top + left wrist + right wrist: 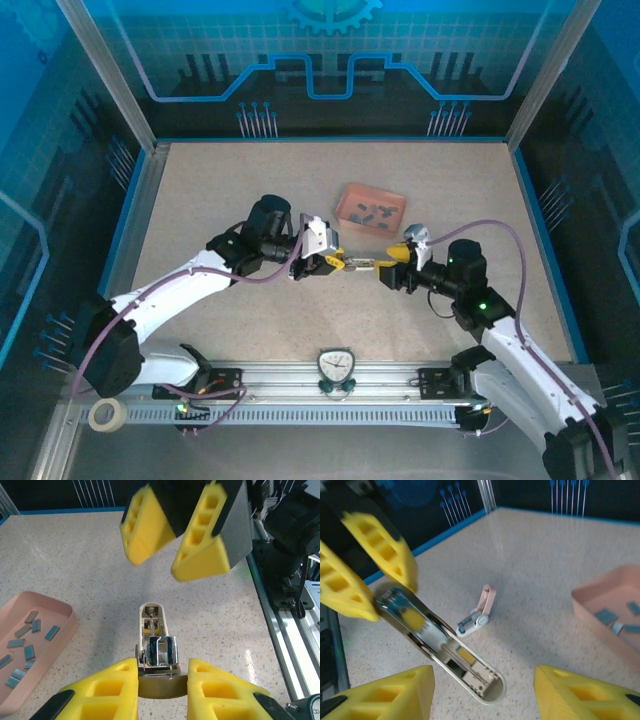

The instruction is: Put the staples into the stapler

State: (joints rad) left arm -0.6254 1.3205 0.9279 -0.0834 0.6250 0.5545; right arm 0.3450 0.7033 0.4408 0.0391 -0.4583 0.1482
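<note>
While the stapler (159, 647) is clenched by the left tool (162, 682),
the right tool (167, 565) is released near the tray (70, 619) of staples (29, 651).

No legible text or numbers; markings on the round dial (336, 366) are too small

The left arm (180, 290) stretches from its base at the near left, up and rightward, with its wrist turned toward the table's middle. The left gripper (338, 262) has its yellow fingers (107, 690) clamped on one end of the stapler (156, 645), holding it out toward the other arm. The right arm (520, 345) bends in from the near right, its wrist aimed left. The right gripper (392, 262) faces the left one tip to tip. Its fingers (580, 690) are spread wide, and in the right wrist view the stapler's free end lies between them, touching neither.
</note>
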